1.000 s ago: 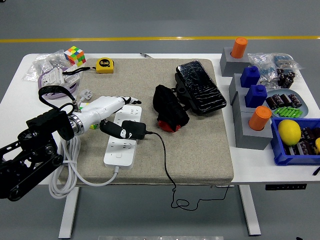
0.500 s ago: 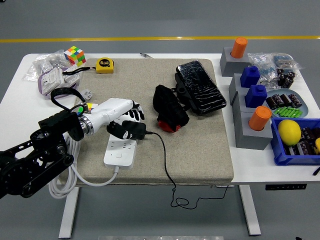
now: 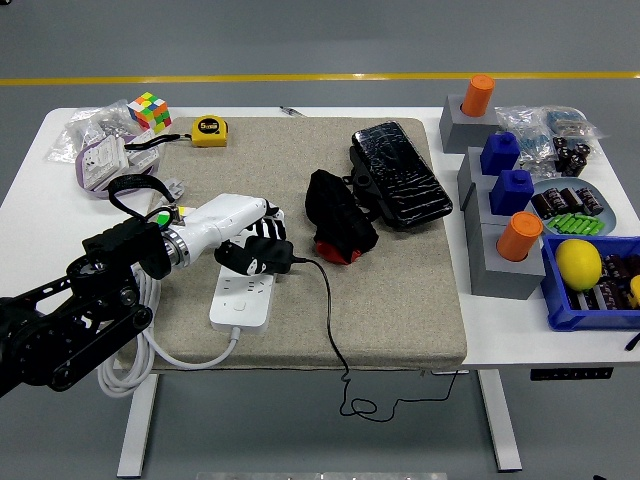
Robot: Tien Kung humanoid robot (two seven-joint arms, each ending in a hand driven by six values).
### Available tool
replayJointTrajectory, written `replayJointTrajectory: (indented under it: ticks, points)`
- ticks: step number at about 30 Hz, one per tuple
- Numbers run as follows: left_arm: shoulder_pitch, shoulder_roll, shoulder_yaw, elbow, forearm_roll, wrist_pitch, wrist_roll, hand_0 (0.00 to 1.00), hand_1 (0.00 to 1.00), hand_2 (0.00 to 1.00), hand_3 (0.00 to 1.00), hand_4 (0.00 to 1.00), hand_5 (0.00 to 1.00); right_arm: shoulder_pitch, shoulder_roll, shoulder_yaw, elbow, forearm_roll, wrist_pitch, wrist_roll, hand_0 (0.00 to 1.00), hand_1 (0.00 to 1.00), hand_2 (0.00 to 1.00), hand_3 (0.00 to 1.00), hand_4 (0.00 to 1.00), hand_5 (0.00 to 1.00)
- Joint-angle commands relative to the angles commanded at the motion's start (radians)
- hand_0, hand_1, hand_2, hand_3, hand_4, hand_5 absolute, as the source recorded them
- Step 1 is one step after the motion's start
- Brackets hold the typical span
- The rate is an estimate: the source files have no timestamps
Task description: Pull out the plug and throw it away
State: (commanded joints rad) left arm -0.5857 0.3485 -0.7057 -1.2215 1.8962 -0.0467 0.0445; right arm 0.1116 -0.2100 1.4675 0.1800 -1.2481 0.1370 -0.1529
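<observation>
Head view: left hand (image 3: 250, 240) reaches in from the lower left over a grey mat (image 3: 400, 290) on the white table (image 3: 30, 190), its white-shelled palm and black fingers (image 3: 268, 232) curled around the black plug (image 3: 262, 257), which sits across the middle of the white strip (image 3: 242, 298). Whether the plug is seated in the strip or just above it cannot be told. A thin black cord (image 3: 330, 320) runs from the plug's right end, across the mat and over the table's near edge, where it loops below. The strip's thick white cable (image 3: 140, 350) coils beside the mat's left edge, partly under the black arm. Just right of the hand lies a black pouch (image 3: 338, 215) with a red patch at its bottom, and beyond it a black wrapped case (image 3: 402, 175). At the far left are a colour cube (image 3: 149, 111), a yellow tape (image 3: 209, 130) and clear bags (image 3: 95, 150) of small parts. Along the right side stand grey blocks (image 3: 500, 255) topped with orange cylinders (image 3: 520, 236) and blue pieces (image 3: 511, 190), and a blue bin (image 3: 560, 310) holding a lemon (image 3: 579, 264).
</observation>
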Motion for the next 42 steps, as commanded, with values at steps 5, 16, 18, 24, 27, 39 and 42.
replayJointTrajectory:
  ticks: [5,16,18,24,27,39,42]
  points:
    - [0.005,0.003,-0.006,-0.008,-0.005,-0.003,0.004,0.495,0.643,0.585,0.594,0.835,0.002,0.0,0.0,0.0,0.0,-0.001,0.0,-0.001,0.64,0.676,0.685,0.602,0.998,0.479]
    - [0.013,0.007,-0.013,-0.014,-0.004,-0.004,0.006,0.536,0.724,0.748,0.796,0.935,0.027,-0.002,0.0,0.0,0.0,-0.003,0.001,-0.002,0.638,0.676,0.685,0.601,0.998,0.479]
    - [0.011,0.006,-0.01,-0.006,-0.002,-0.006,0.009,0.53,0.705,0.727,0.786,0.931,0.019,-0.003,0.001,-0.001,0.0,0.0,0.0,0.0,0.639,0.676,0.685,0.601,0.998,0.479]
    - [0.017,0.006,-0.017,-0.013,-0.002,-0.01,0.014,0.52,0.681,0.7,0.772,0.907,0.002,-0.005,0.001,-0.001,0.0,0.0,0.001,0.0,0.64,0.677,0.685,0.602,0.998,0.479]
    - [0.024,0.011,-0.03,-0.035,0.0,-0.014,0.018,0.52,0.681,0.7,0.772,0.907,0.002,-0.006,0.001,0.005,0.0,-0.005,0.001,-0.002,0.64,0.677,0.685,0.602,0.998,0.479]
    - [0.037,0.027,-0.039,-0.083,0.004,-0.022,0.036,0.502,0.605,0.581,0.747,0.91,0.002,-0.005,0.005,0.011,0.0,-0.006,0.001,0.0,0.639,0.677,0.685,0.602,0.998,0.477]
    - [0.029,0.02,-0.03,-0.059,0.005,-0.018,0.031,0.502,0.605,0.581,0.747,0.91,0.002,-0.004,0.005,0.007,0.0,-0.002,0.001,0.002,0.639,0.677,0.685,0.602,0.998,0.477]
